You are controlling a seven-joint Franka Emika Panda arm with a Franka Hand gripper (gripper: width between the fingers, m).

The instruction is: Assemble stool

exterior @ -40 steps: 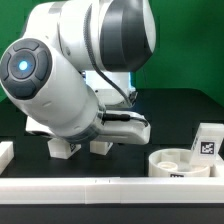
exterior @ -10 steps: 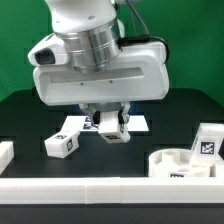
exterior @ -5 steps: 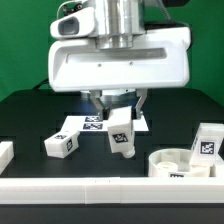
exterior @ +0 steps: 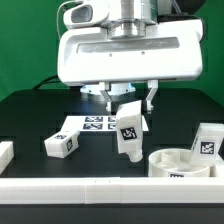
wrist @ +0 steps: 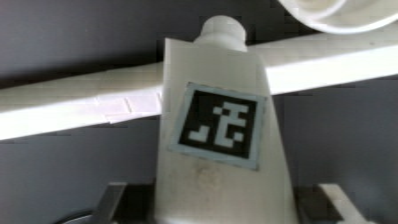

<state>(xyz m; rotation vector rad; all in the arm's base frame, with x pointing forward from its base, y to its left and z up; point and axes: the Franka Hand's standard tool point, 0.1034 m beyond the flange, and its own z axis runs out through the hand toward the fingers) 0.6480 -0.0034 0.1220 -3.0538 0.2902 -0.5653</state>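
Observation:
My gripper (exterior: 128,100) is shut on a white stool leg (exterior: 129,131) and holds it in the air, hanging tilted with its tag facing the camera, just off the round white seat (exterior: 184,164) toward the exterior view's left. In the wrist view the held leg (wrist: 217,120) fills the middle, its peg end pointing away, with the seat's rim (wrist: 338,14) beyond. A second leg (exterior: 63,144) lies on the black table at the exterior view's left. A third leg (exterior: 208,141) stands in the seat, at its right side.
The marker board (exterior: 92,125) lies flat on the table behind the held leg. A long white border bar (exterior: 100,188) runs along the front edge and shows in the wrist view (wrist: 107,95). A white block (exterior: 5,153) sits at the far left.
The arm has lifted one leg off the table and carried it toward the exterior view's right, closer to the seat. The other leg stays where it lay.

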